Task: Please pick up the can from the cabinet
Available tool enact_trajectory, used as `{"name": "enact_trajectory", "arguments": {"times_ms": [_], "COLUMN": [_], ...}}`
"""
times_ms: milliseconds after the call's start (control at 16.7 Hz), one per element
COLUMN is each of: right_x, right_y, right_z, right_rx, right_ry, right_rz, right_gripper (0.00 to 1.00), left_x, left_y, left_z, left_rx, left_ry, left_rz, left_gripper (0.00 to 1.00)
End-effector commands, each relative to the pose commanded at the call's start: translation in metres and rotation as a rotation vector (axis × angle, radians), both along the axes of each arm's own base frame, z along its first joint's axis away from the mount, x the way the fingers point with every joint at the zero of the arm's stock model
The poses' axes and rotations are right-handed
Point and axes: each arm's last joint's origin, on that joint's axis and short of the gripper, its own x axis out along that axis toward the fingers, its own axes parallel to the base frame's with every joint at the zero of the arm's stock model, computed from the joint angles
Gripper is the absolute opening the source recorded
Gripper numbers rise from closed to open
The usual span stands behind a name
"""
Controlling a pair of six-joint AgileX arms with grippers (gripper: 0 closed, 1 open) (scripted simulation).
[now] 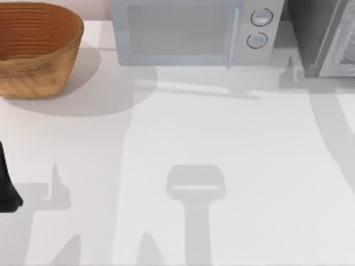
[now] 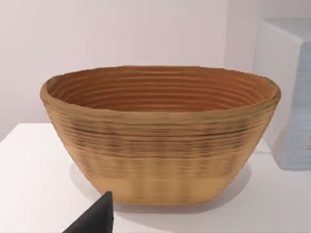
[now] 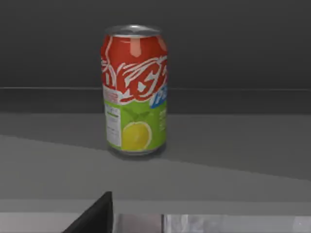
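Right claw [image 3: 92,216] seemingly facing upright can [image 3: 134,90]

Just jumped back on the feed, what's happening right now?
The right arm's wrist camera faces the can, which stands upright on a dark shelf inside the cabinet; nothing holds it yet. The left arm sits at the table's left edge, facing the basket beside the microwave.

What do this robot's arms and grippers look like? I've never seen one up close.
Little of them is in frame. The left arm appears as a black, matte shape at the table's left edge in the top view. Each wrist view catches one dark, wedge-shaped fingertip: the left gripper's and the right gripper's. No cables or markings are visible.
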Motion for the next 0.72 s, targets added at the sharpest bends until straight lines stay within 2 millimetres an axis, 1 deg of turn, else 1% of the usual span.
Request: {"name": "enact_trajectory", "arguments": {"times_ms": [120,300,720], "right_x": [0.015,0.029,0.031], "right_y": [0.005,0.01,0.01], "right_z": [0.015,0.027,0.027], "right_rx": [0.001,0.003,0.003], "right_ry": [-0.006,-0.011,-0.013], "right_rz": [-0.002,-0.005,-0.009], "right_gripper": [1.0,1.0,1.0], "left_x": [0.0,0.0,0.0], "left_y": [0.0,0.0,0.0], "left_z": [0.0,0.0,0.0], "left_rx": [0.0,0.0,0.0], "left_ry": [0.0,0.0,0.0], "left_rz": [0.0,0.0,0.0], "left_gripper": [1.0,1.0,1.0]}}
